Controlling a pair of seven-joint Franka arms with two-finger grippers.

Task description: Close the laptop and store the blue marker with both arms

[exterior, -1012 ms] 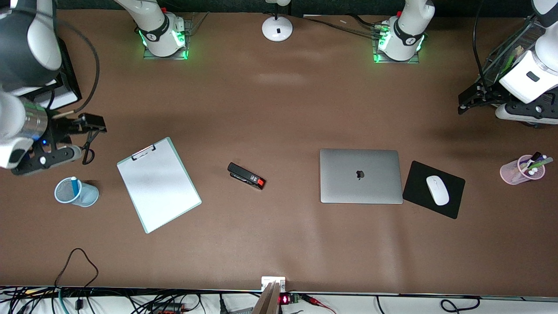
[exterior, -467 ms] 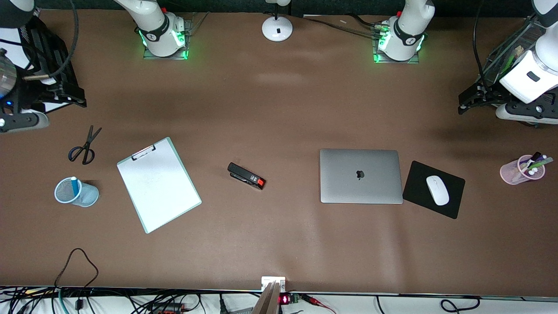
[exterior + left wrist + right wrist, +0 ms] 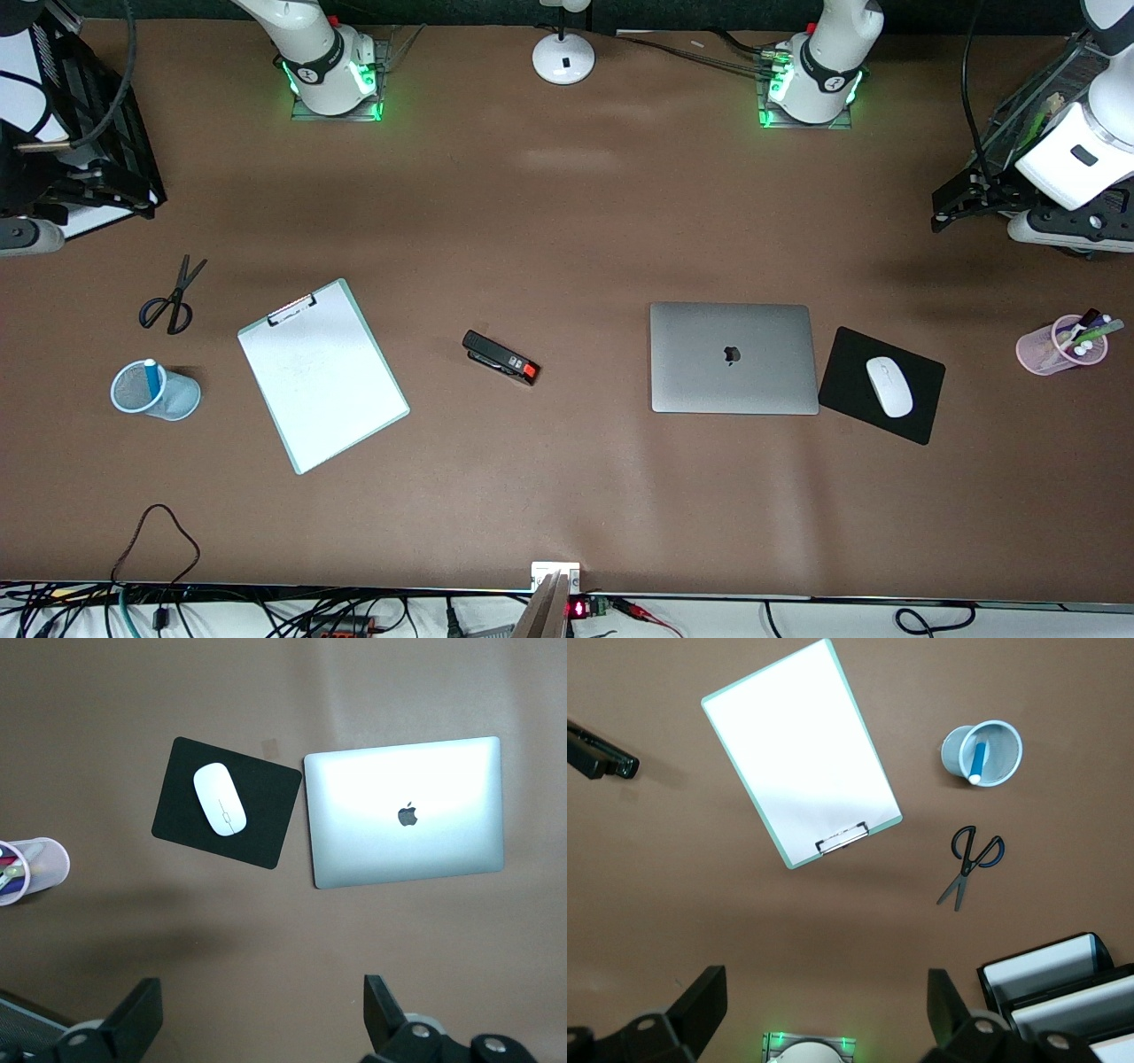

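Note:
The silver-grey laptop [image 3: 733,357] lies closed on the table, apple logo up; it also shows in the left wrist view [image 3: 406,812]. The blue marker [image 3: 152,377] stands in a light-blue mesh cup [image 3: 168,399] toward the right arm's end, and also shows in the right wrist view [image 3: 977,762]. My left gripper [image 3: 952,206] hangs open and empty high over bare table at the left arm's end; its jaws [image 3: 261,1014] stand wide apart. My right gripper [image 3: 115,188] is open and empty high over bare table beside the black wire tray [image 3: 106,106]; in its wrist view [image 3: 824,1010] the jaws stand wide apart.
A black mouse pad [image 3: 855,403] with a white mouse [image 3: 889,386] lies beside the laptop. A pink pen cup [image 3: 1054,347] stands at the left arm's end. A stapler [image 3: 500,357], a clipboard [image 3: 321,377] and scissors [image 3: 170,297] lie toward the right arm's end.
My right gripper has risen from over the scissors and drawn back toward the wire tray at the table's end. The left arm, the laptop and the marker have not moved.

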